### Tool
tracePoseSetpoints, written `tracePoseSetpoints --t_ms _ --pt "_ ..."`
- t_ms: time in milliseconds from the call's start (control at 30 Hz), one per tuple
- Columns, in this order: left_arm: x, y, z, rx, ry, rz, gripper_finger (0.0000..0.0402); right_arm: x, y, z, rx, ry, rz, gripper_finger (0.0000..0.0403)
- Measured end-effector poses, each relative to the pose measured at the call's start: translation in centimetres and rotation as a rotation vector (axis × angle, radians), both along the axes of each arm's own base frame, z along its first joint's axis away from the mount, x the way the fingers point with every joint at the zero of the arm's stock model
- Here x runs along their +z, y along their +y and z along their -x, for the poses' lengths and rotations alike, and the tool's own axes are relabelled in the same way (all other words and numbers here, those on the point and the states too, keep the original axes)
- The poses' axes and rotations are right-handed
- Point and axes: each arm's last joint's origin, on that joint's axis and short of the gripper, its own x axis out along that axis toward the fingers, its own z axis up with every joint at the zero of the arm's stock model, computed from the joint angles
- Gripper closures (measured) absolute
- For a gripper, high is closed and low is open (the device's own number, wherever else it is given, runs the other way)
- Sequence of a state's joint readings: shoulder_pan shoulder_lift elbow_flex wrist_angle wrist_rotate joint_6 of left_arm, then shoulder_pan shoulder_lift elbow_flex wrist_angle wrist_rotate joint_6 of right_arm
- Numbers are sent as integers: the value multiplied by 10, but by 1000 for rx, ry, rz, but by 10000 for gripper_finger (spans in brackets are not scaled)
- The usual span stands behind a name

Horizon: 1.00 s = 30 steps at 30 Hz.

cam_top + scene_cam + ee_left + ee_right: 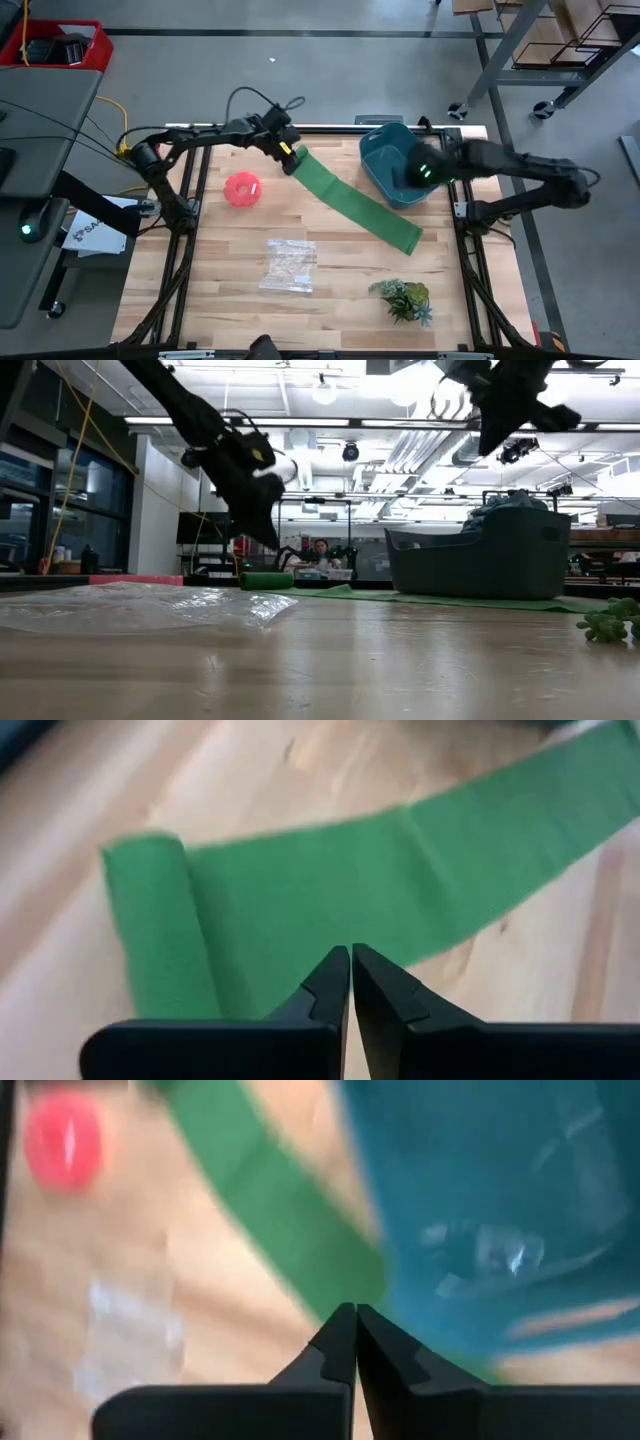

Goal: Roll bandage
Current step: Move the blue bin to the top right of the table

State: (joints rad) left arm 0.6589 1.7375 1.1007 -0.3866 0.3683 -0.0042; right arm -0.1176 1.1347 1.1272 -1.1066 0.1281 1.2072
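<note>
The green bandage (355,205) lies flat on the wooden table, running slantwise from the far left toward the near right. Its far-left end is rolled into a short cylinder (150,930), which rests on the table (265,581). My left gripper (350,960) is shut and hangs slanting down just above the strip beside that rolled end (287,157), with a gap below its tips in the low view. My right gripper (355,1320) is shut and sits high over the teal tub (420,172), with nothing between its fingers.
The teal tub (385,150) stands at the far right, beside the bandage's middle. A pink round thing (242,189) lies left of the strip. A clear plastic bag (290,265) lies at the near middle, and a leafy green sprig (403,300) at the near right.
</note>
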Motion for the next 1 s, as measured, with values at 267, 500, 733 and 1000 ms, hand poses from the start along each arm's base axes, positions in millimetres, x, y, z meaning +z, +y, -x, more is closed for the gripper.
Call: tracePoseSetpoints --t_ms 267,500,733,1000 --pt "-17 -11 -15 -61 35 -1 401 -68 64 -15 -22 93 -205 402" --pt "-17 -10 -18 -62 45 -97 401 -120 90 4 -265 204 -279 403" --pt "-15 -7 -20 -60 27 -146 401 -150 88 18 -443 185 -248 403" --pt "-14 -5 -21 -20 34 -190 401 -168 83 24 -524 156 -224 403"
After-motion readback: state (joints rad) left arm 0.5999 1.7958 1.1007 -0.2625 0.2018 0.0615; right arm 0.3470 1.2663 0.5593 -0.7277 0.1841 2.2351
